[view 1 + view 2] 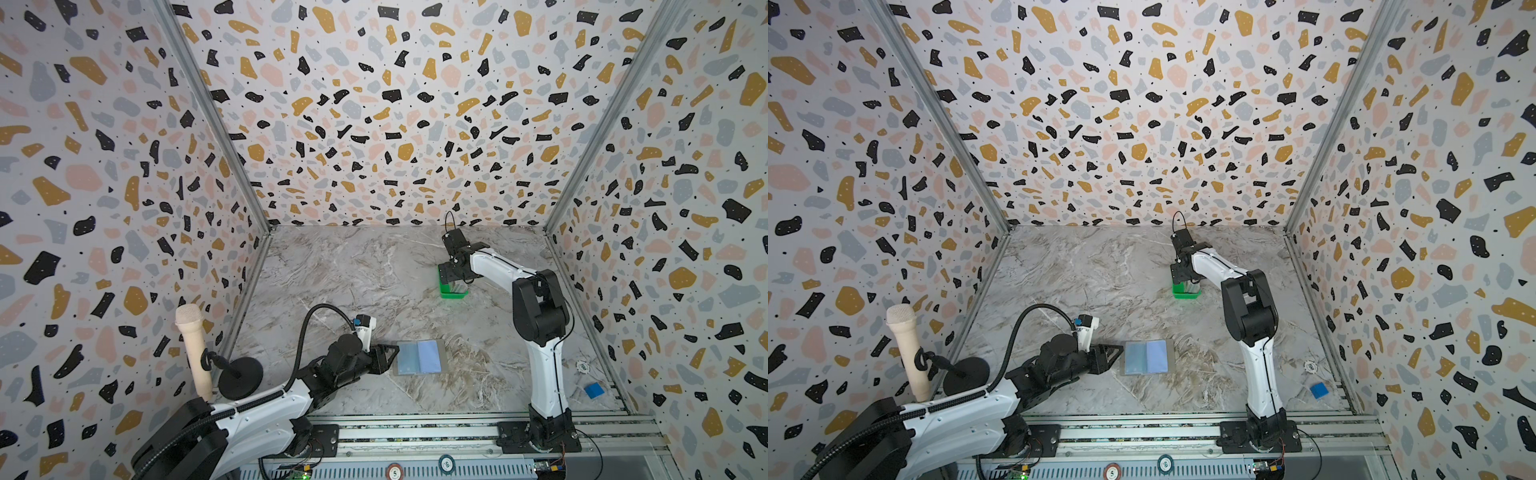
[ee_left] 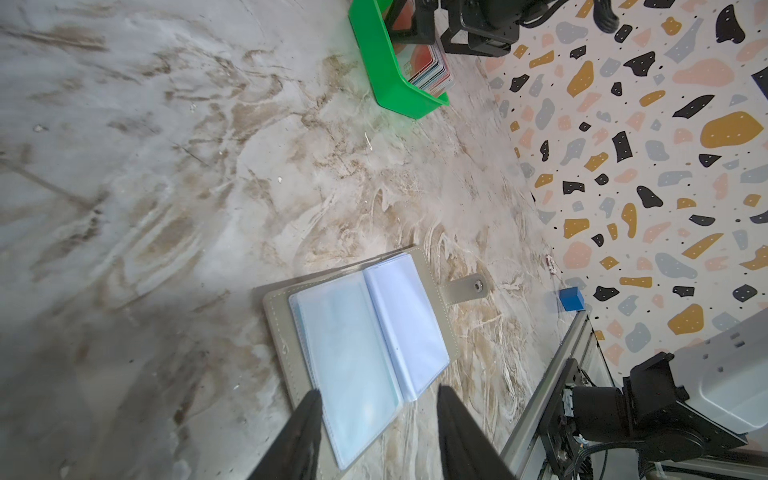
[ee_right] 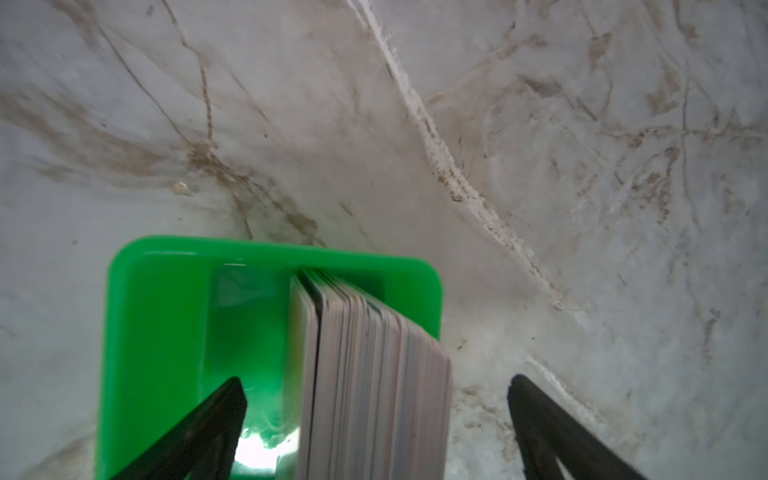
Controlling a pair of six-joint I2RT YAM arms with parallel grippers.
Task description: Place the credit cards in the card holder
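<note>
Looks barely started. Has the holder (image 1: pixel 419 357) lying open on the tabletop (image 1: pixel 353 282), just by the open, empty left claw (image 2: pixel 379 391). Has the cards (image 3: pixel 374 374) standing in the tray (image 3: pixel 153 332), inside the wide-open right claw (image 3: pixel 376 380), none gripped yet.

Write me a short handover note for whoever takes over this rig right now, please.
Left gripper: open, at the edge of the card holder, which lies open and flat on the table.
Right gripper: open, jaws astride the credit cards standing on edge in the green tray; none gripped.
Done: card holder is open; unclear whether its pockets hold cards.
Left: grip a card, carry it over, slide it into a pocket, repeat.
</note>
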